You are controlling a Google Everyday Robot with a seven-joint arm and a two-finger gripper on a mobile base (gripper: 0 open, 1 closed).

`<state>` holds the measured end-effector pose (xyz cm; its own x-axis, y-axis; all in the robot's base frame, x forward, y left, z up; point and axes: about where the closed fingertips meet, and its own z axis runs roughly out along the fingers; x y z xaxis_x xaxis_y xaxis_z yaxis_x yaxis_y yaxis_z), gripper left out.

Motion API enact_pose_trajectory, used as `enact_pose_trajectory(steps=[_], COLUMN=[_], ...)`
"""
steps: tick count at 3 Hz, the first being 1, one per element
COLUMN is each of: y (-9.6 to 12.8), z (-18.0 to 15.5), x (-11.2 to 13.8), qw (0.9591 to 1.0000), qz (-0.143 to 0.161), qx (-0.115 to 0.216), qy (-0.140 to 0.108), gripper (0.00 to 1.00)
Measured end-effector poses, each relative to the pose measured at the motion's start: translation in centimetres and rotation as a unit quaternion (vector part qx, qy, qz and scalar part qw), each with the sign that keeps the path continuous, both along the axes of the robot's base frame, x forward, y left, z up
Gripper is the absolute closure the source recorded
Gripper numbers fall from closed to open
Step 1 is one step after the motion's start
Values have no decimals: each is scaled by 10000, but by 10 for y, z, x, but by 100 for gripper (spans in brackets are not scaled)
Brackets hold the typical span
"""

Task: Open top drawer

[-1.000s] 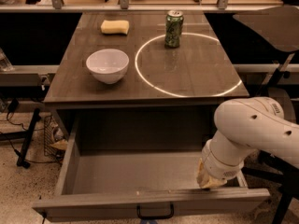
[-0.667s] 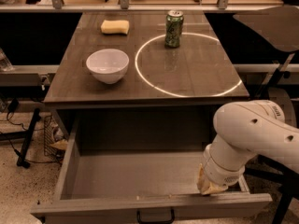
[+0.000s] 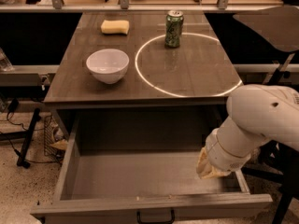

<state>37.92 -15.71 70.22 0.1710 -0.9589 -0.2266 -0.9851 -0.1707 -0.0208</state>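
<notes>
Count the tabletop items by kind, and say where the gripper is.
bowl: 1
can: 1
sponge: 1
Total: 3
The gripper is inside the open drawer, on its right side.

top drawer (image 3: pixel 140 176): pulled out | end effector (image 3: pixel 209 165): inside drawer, near right wall

Dim warm light, tabletop ring (image 3: pixel 177 95) glare; end effector (image 3: pixel 206 168) in top drawer (image 3: pixel 140 204).

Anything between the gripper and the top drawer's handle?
Camera view: only the open top drawer's bare floor and front panel. The gripper sits at the drawer's right side; the handle is at front centre.
</notes>
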Motion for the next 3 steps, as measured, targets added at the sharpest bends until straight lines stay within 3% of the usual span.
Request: enact_pose_trajectory(steps=[2,3], y=[-5,-5], z=[53,53], x=[39,39], qw=[9974,9974], qz=[-119,-119], qx=[498,498], qy=[-513,-513], gripper=[100,100])
